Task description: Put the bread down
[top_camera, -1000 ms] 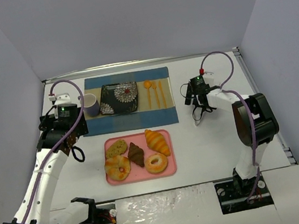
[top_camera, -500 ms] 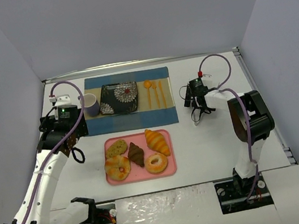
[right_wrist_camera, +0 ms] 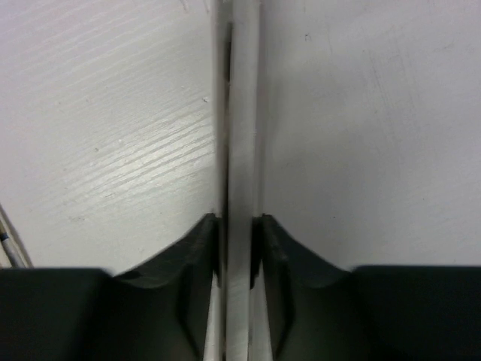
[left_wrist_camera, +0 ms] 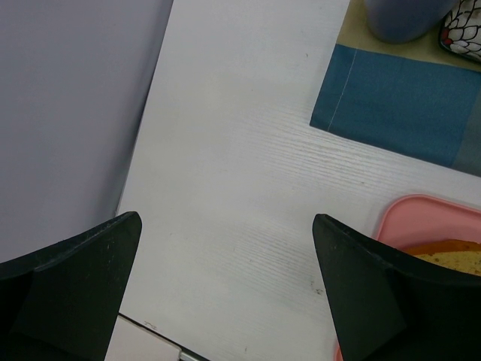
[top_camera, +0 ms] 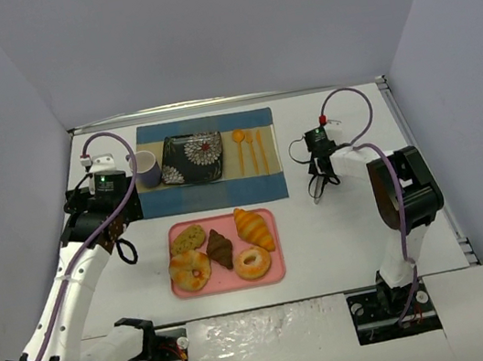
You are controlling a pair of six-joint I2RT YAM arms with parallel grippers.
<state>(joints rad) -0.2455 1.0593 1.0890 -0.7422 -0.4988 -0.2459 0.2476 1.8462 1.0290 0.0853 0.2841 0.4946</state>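
Top external view: 5 breads on the pink tray (top_camera: 275, 272), croissant (top_camera: 253, 228) between wide-open left gripper (top_camera: 126, 248) and nearly closed right gripper (top_camera: 320, 188) holding metal tongs.

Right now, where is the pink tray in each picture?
Top external: the pink tray sits center, below the blue placemat.
Left wrist: its corner shows at bottom right.
Right wrist: not in view.
Shared landmark: the blue placemat, beyond the tray in both.
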